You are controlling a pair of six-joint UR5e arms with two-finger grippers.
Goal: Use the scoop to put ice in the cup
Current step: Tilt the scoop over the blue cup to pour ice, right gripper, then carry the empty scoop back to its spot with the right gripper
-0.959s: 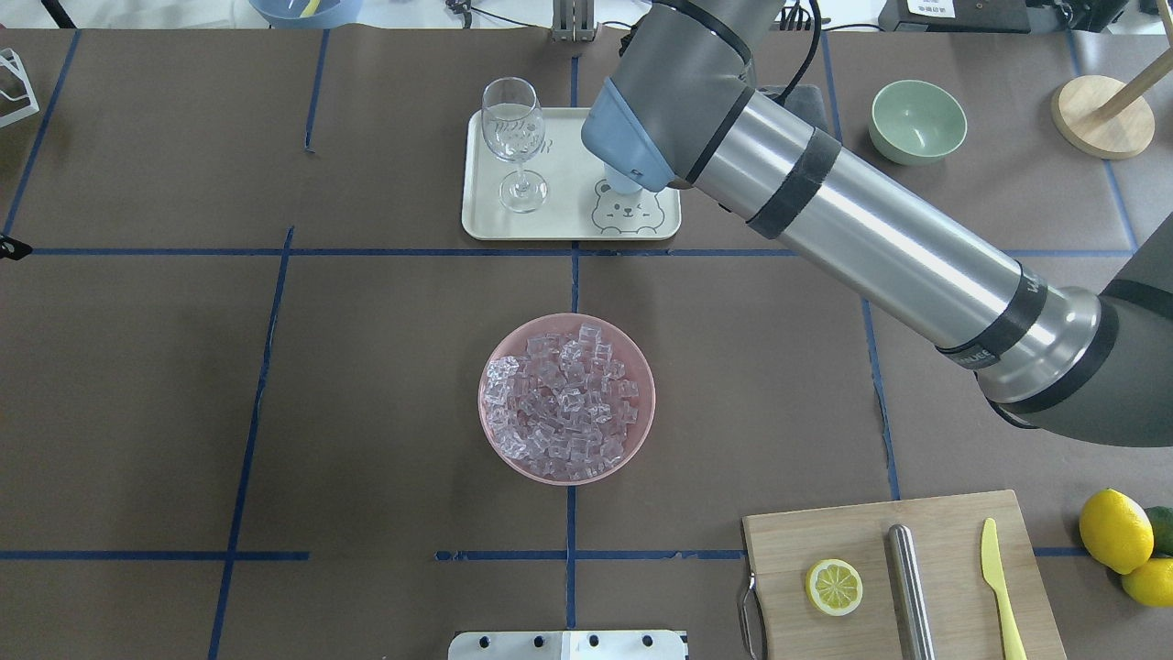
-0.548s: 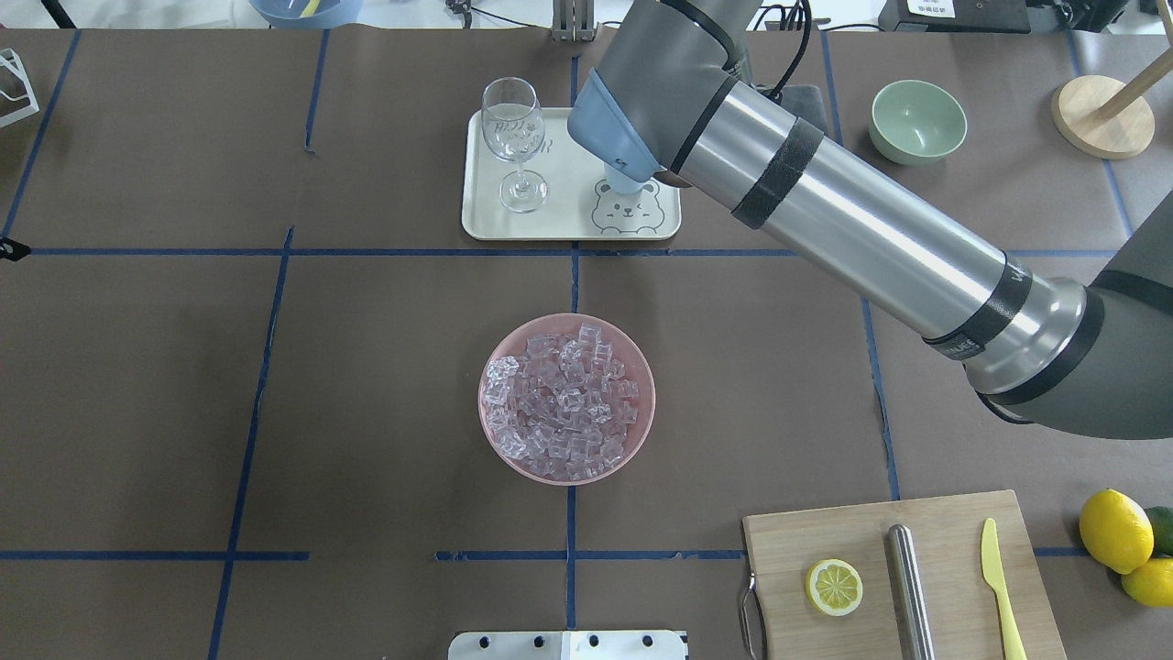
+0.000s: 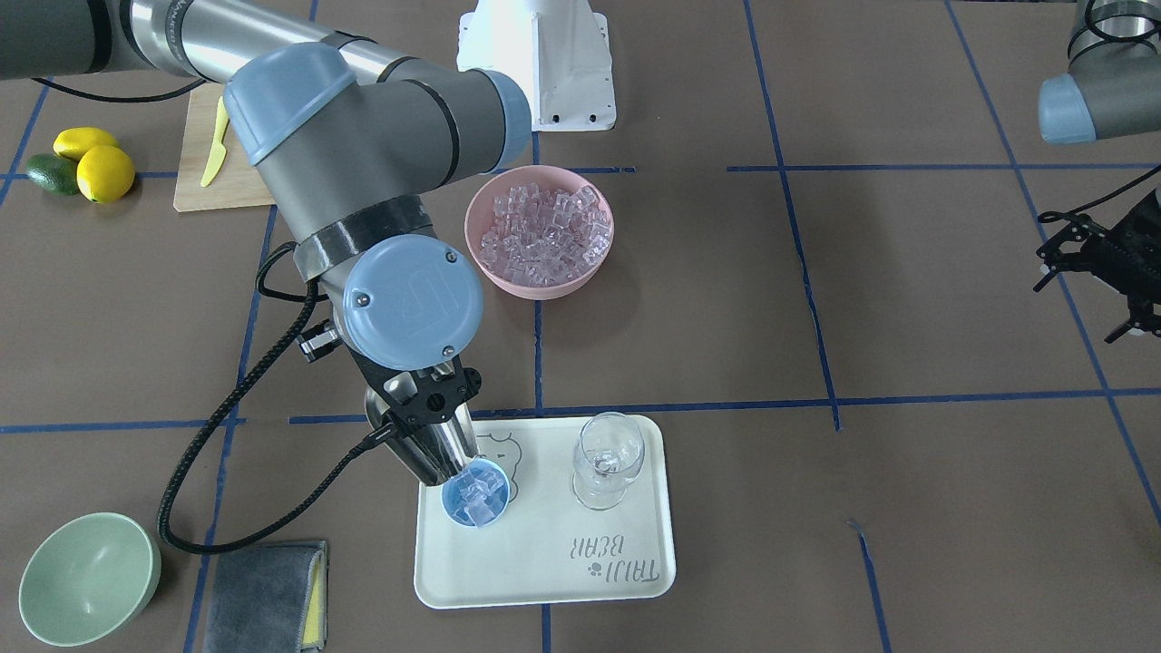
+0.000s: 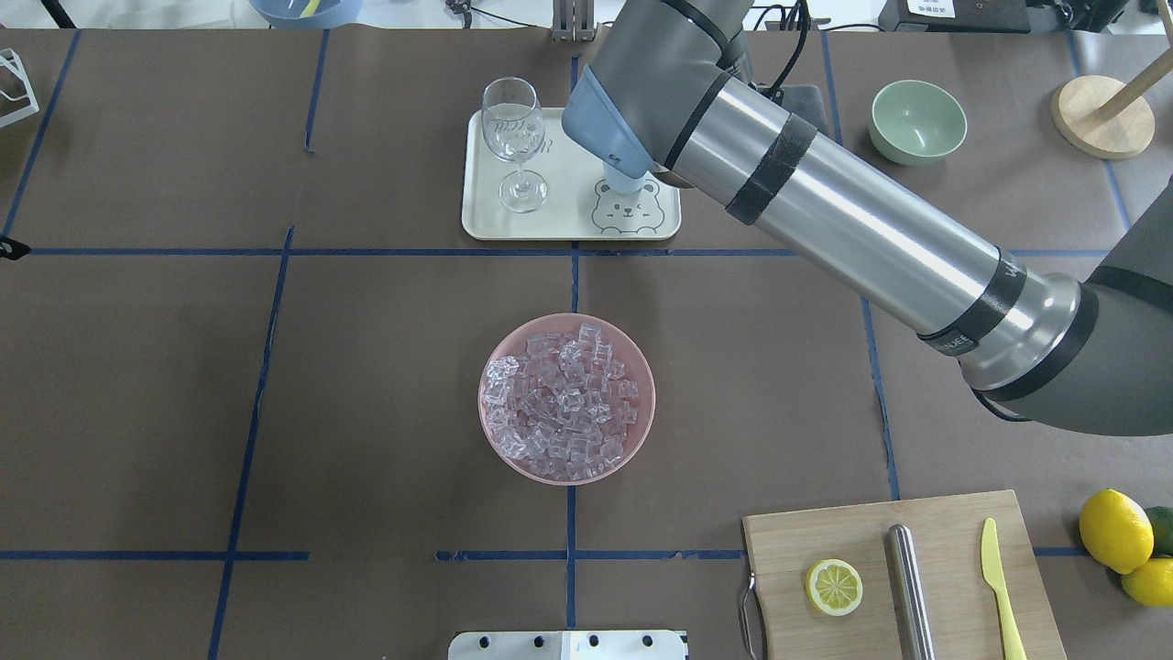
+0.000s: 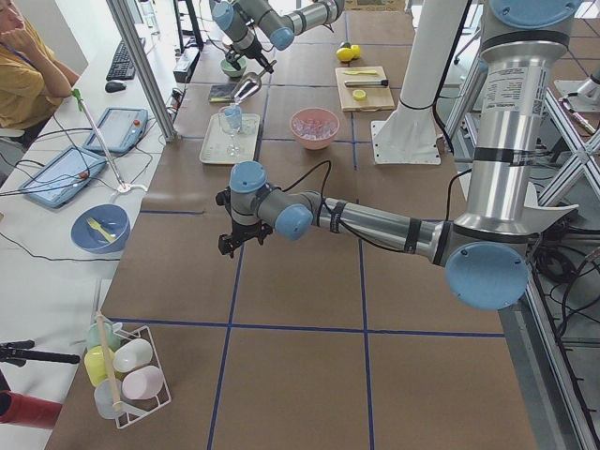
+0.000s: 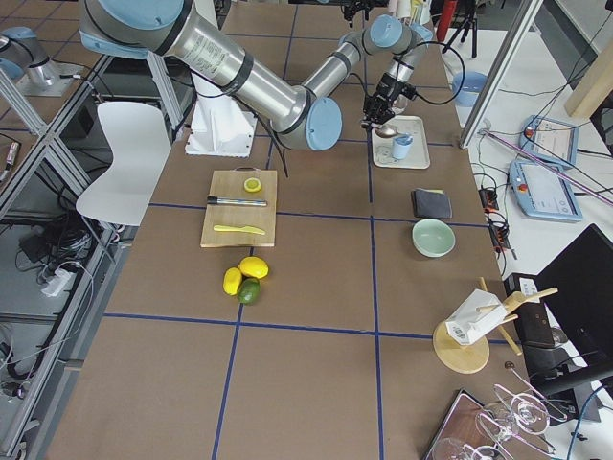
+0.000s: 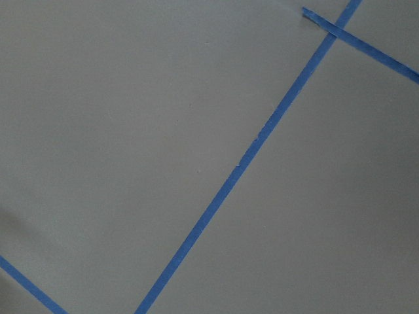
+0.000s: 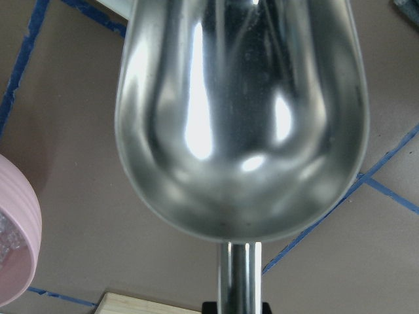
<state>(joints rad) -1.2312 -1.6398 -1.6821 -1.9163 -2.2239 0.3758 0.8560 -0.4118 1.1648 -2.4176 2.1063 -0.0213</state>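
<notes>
My right gripper [image 3: 426, 404] is shut on the handle of the steel scoop [image 3: 442, 453]. The scoop tilts blade-down, its tip at the rim of the light-blue cup [image 3: 451, 511]. The cup stands on the cream tray [image 3: 562, 562] and holds a few ice cubes [image 3: 477, 494]. In the right wrist view the scoop's blade [image 8: 245, 118] is empty. The ice heap [image 4: 564, 399] fills the pink bowl [image 4: 641, 367] at the table's middle. In the overhead view my right arm hides all but an edge of the cup [image 4: 623, 183]. My left gripper [image 3: 1079, 308] is open and empty, far off to the side.
A clear stemmed glass [image 3: 608, 458] stands on the tray beside the cup. A pale green bowl [image 3: 86, 576] and a grey cloth [image 3: 263, 594] lie near the tray. A cutting board [image 4: 788, 541] with a lemon slice, steel cylinder and yellow knife sits near my base, lemons [image 4: 1113, 530] beside it.
My right arm has swung slightly to the overhead view's left and toward the table's far side, over the tray. The bowl, glass and tray have not moved.
</notes>
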